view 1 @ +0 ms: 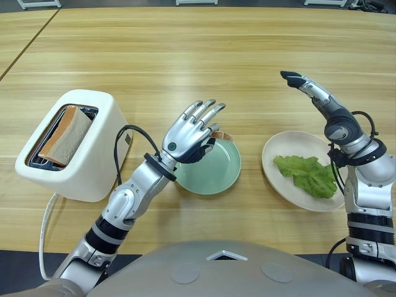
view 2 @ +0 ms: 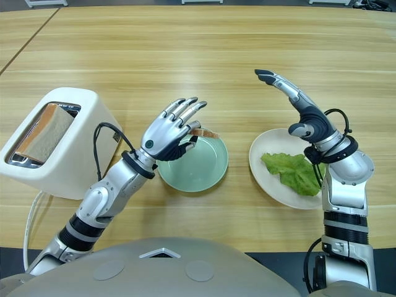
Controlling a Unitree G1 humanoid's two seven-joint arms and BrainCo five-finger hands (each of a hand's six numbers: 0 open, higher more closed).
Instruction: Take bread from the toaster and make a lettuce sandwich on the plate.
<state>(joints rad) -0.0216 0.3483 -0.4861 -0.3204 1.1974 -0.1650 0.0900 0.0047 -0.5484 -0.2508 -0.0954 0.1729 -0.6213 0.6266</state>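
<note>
A white toaster (view 1: pixel 86 154) stands at the left with one bread slice (view 1: pixel 68 133) in its slot. My left hand (view 1: pixel 190 133) hovers over the far-left rim of the green plate (view 1: pixel 216 170). A second bread slice (view 1: pixel 221 134) sits pinched between its thumb and straight fingers, only a brown edge showing past the hand. A lettuce leaf (view 1: pixel 307 173) lies on the cream plate (view 1: pixel 278 151) at the right. My right hand (view 1: pixel 309 88) is raised above that plate's far edge, fingers stretched out and holding nothing.
The toaster's white cord (view 1: pixel 44 229) runs down toward the table's near edge. Bare wooden tabletop (view 1: pixel 198 55) stretches across the far half.
</note>
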